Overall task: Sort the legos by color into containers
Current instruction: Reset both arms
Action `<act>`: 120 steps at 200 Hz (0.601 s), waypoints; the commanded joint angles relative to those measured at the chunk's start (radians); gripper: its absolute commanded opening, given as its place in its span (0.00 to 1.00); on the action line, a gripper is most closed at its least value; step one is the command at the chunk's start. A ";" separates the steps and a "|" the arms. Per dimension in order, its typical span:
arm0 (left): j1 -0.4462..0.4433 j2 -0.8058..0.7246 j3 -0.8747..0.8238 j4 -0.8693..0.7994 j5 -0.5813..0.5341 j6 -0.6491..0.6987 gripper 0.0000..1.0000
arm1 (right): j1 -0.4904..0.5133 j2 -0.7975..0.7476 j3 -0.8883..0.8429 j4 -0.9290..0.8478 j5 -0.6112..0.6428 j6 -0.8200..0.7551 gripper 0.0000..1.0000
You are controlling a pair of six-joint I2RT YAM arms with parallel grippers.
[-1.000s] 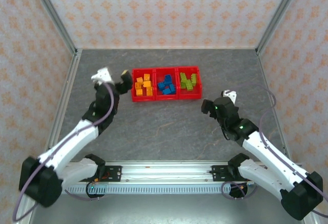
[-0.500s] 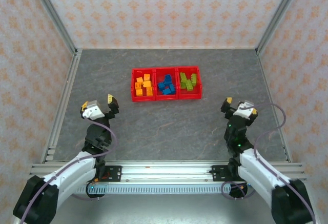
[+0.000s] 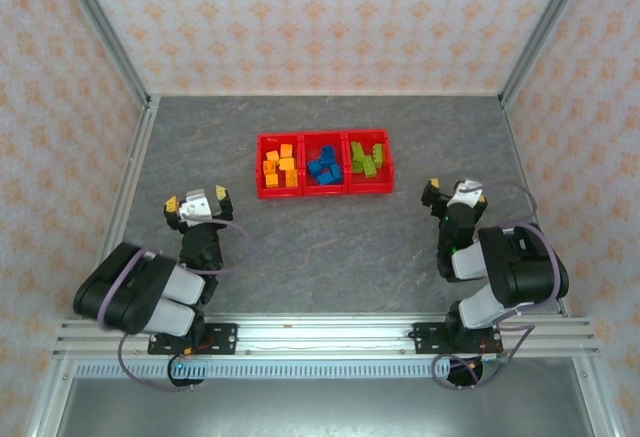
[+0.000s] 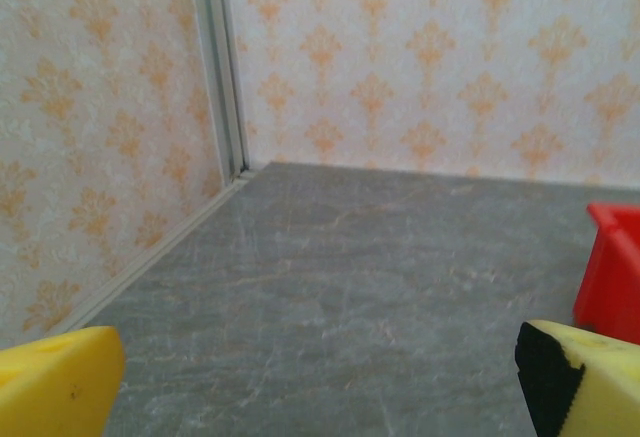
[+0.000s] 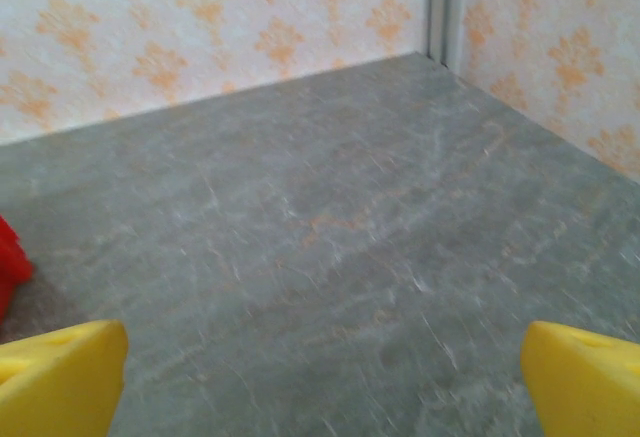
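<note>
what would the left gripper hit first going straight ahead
Looks free: the left gripper points over the table toward the patterned wall; the red bin sits right of that line. Depth unclear.

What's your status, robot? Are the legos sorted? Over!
Left gripper open, empty. Right gripper open, empty. Legos in containers, sorted by color.

Red bins (image 3: 325, 193): three, joined in row, upper centre of frame. Orange bricks (image 3: 280, 167): about six, heaped, exact count unclear, left-hand bin. Blue bricks (image 3: 323, 169): about five, middle bin. Green bricks (image 3: 366, 159): about five, right-hand bin. Two arms: left arm (image 3: 140, 295) lower left, right arm (image 3: 515, 272) lower right.
</note>
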 commanded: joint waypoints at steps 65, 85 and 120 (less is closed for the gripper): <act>0.154 0.089 0.141 -0.040 0.127 -0.119 1.00 | -0.015 -0.013 0.041 0.009 -0.043 -0.005 1.00; 0.151 0.078 0.139 -0.056 0.116 -0.123 1.00 | -0.015 -0.012 0.038 0.014 -0.044 -0.006 1.00; 0.150 0.083 0.143 -0.056 0.112 -0.122 1.00 | -0.015 -0.013 0.039 0.012 -0.044 -0.005 1.00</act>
